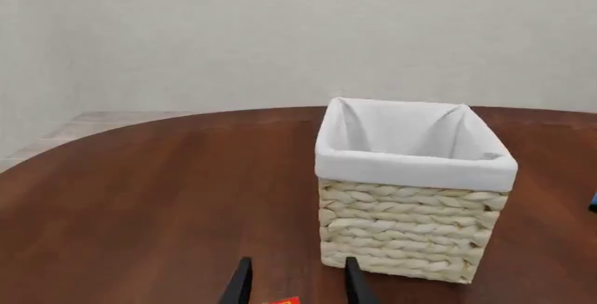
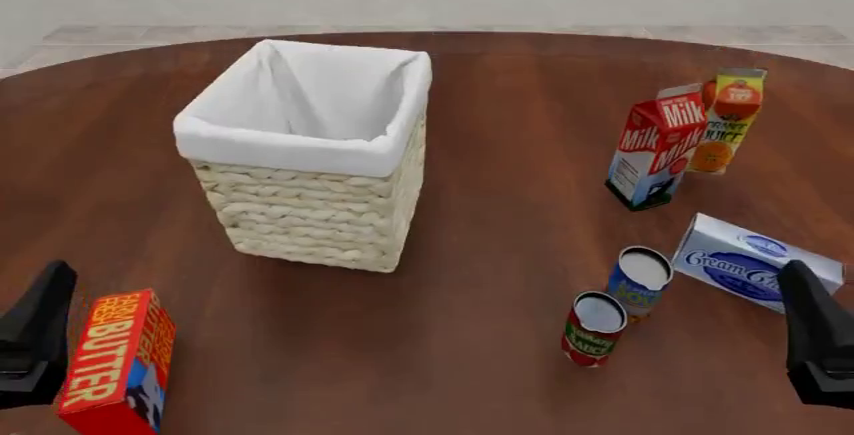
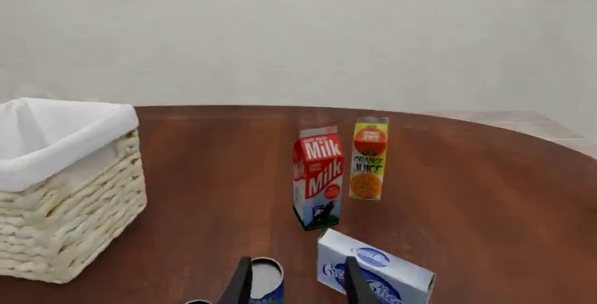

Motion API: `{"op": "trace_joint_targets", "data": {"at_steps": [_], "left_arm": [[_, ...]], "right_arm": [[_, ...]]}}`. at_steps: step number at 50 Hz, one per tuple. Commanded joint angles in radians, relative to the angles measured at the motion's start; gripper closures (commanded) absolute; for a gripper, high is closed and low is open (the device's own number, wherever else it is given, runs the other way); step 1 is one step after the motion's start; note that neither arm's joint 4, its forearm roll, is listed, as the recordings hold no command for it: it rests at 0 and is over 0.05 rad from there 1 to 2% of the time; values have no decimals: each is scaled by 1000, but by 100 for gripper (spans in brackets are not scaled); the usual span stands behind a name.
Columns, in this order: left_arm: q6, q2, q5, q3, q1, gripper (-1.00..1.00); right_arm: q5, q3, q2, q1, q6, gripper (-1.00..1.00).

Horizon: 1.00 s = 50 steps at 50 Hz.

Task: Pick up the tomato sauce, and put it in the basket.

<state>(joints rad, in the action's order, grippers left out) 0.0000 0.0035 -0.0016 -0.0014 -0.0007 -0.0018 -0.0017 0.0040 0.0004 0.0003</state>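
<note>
— While both arms wait at the near edge of the round wooden worktop, where does the tomato sauce stand?

— Upright on the right side, near the front, well apart from the basket. A blue-and-yellow can stands just beside it, a little further back, close enough that the two may be touching. I cannot tell for sure.

— And the grippers?

— The right gripper shows two dark fingers parted moderately, holding nothing, aimed towards the blue-and-yellow can and the cream cheese box. The left gripper is likewise parted and empty, facing the basket, with a corner of the butter box just under it.

— Why would the right arm take this job?

— My judgement: the red can sits on its side, so it has the short reach. The left arm has the butter box in front of it and a longer reach to the can.

— What is in the basket?

— Nothing that I can see. The white cloth lining folds over the rim, and the inside looks bare from all three views. Its mouth is wide open, which should make the drop easy.

— Anything else about?

— A milk carton and an orange juice carton stand side by side at the far right, clear of any path from can to basket. The neighbouring can is the likelier snag.
</note>
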Motion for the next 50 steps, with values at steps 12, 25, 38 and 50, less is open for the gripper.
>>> {"op": "trace_joint_targets", "data": {"at_steps": [12,25,38,50], "left_arm": [[1,12,-2,-3,3,-100],[-33,29,-7,-10,-18,-100],[41,198,124,-198,-176,-100],[16,392,222,-363,-310,-100]], "right_arm": [[-1,-3,4,0,0,-100],[4,-3,0,0,0,-100],[2,-3,-1,1,-10,-100],[22,-23,1,0,-5,-100]]}}
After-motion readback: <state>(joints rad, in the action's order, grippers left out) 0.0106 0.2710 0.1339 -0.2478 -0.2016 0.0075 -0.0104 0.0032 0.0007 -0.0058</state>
